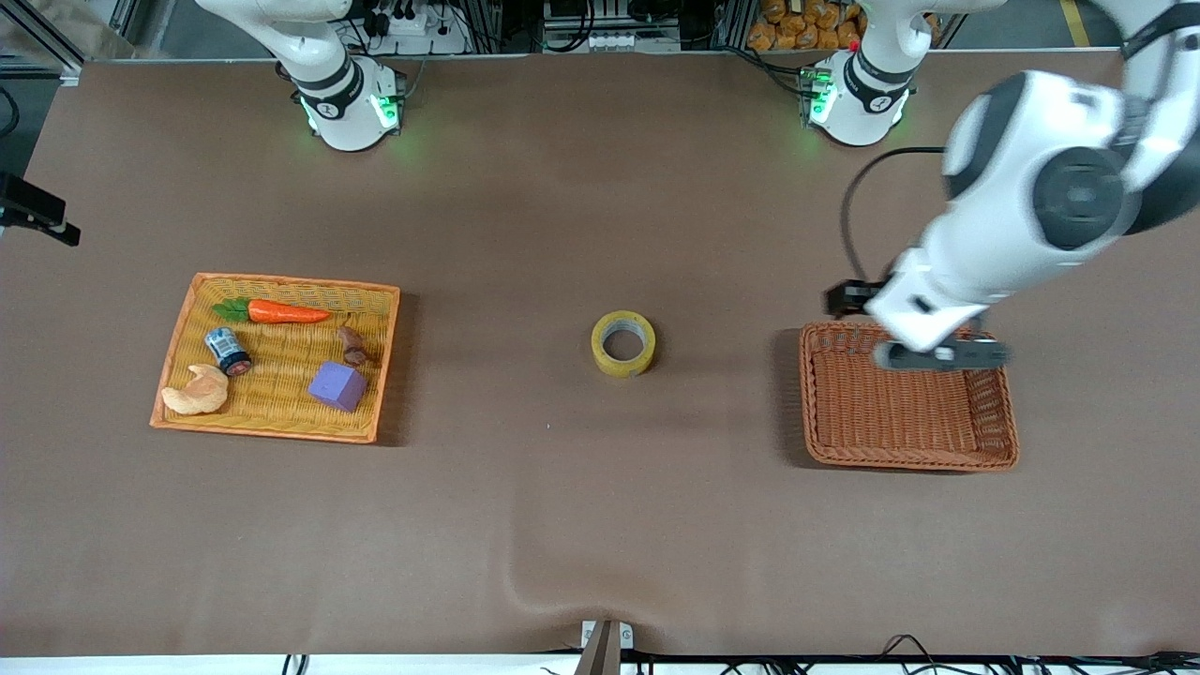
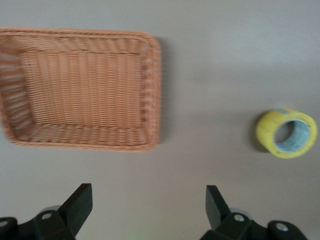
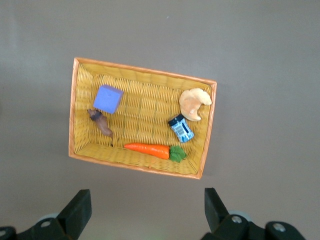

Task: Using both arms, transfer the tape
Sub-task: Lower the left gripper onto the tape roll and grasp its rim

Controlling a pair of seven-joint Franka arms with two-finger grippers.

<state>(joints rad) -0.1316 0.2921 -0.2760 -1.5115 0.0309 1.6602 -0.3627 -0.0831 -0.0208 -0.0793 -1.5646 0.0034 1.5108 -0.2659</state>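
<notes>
Tape (image 1: 623, 343) on table; left pincer (image 1: 942, 354) open

Glossy translucent yellow tape (image 1: 623, 343); woven wicker brown basket (image 1: 907, 455) and yellow tray (image 1: 272, 414); matt brown table covering (image 1: 562, 525), smooth, slightly wrinkled.

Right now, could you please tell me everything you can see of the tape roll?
The tape is a yellow, translucent ring with a wide centre hole and a greyish inner core. It lies flat on the bare brown table, between the yellow tray and the orange-brown basket, apart from both. Nothing touches it except the table. The left hand is open over the basket; the right hand is open above the tray.
</notes>
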